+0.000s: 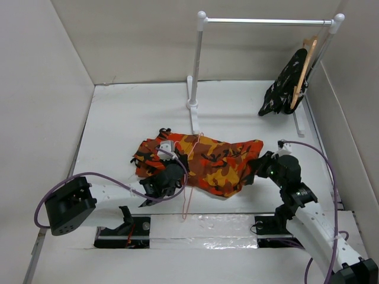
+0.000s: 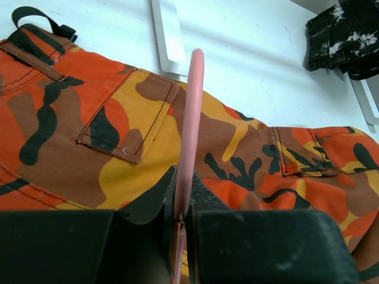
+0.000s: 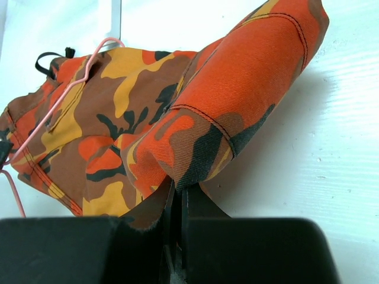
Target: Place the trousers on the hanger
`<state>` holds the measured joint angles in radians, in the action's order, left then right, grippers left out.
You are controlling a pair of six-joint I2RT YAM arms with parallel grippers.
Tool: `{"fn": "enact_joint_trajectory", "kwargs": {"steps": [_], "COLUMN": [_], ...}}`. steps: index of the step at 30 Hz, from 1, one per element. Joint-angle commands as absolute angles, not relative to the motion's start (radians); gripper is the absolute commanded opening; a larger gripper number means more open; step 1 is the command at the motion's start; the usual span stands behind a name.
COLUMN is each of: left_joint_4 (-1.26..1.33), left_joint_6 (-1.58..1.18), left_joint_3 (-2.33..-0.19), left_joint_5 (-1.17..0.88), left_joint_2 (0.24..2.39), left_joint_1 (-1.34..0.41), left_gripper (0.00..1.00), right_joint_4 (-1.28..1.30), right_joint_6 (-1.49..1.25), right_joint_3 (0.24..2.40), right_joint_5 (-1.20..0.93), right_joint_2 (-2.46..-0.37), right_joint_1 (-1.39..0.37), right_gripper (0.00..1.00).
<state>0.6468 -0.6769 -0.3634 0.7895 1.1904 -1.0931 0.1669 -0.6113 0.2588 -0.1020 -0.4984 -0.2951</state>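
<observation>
The camouflage trousers (image 1: pixel 207 161) lie folded on the white table, in the middle of the top view. The pink wire hanger (image 1: pixel 188 177) lies across their left part and runs down to the near table edge. My left gripper (image 1: pixel 163 180) is shut on the hanger's wire (image 2: pixel 190 118), over the trousers, left of their middle. My right gripper (image 1: pixel 260 165) is shut on a folded edge of a trouser leg (image 3: pixel 201 148) at the right end and lifts it slightly. The hanger also shows in the right wrist view (image 3: pixel 65 94).
A white garment rail (image 1: pixel 266 22) stands at the back, its post foot (image 1: pixel 193 112) just behind the trousers. A wooden hanger (image 1: pixel 303 71) with a black speckled garment (image 1: pixel 285 83) hangs at its right end. Walls close in left, right and back.
</observation>
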Motion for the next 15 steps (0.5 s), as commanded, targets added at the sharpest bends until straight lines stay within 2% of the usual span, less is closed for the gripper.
{"fn": "enact_joint_trajectory", "kwargs": {"steps": [1,3,6,7,10,15], "left_joint_4": [0.733,0.738,0.761,0.759,0.733,0.695], "left_joint_6": [-0.675,-0.676,-0.658,-0.646,-0.588,-0.486], "left_joint_3": [-0.429,-0.443,-0.459,-0.469,-0.515,-0.607], "left_joint_5": [0.798,0.825,0.842,0.85,0.874,0.856], "left_joint_2": [1.219,1.229,1.221,1.206,1.151,1.059], "left_joint_1": [-1.1,-1.111,-1.12,-1.12,-1.131,-1.131], "left_gripper": [0.0,0.0,0.0,0.0,0.0,0.0], "right_joint_4": [0.092,0.094,0.124,0.139,0.222,0.288], "right_joint_6": [-0.595,-0.591,-0.574,-0.565,-0.505,-0.485], "right_joint_3": [0.253,0.253,0.29,0.31,0.424,0.584], "right_joint_5": [-0.121,-0.117,-0.109,-0.1,-0.064,-0.162], "right_joint_2": [-0.503,-0.509,-0.514,-0.511,-0.488,-0.466], "right_joint_1": [-0.291,-0.291,-0.291,-0.291,-0.291,-0.325], "right_gripper": [0.0,0.04,0.35,0.6,0.95,0.94]}}
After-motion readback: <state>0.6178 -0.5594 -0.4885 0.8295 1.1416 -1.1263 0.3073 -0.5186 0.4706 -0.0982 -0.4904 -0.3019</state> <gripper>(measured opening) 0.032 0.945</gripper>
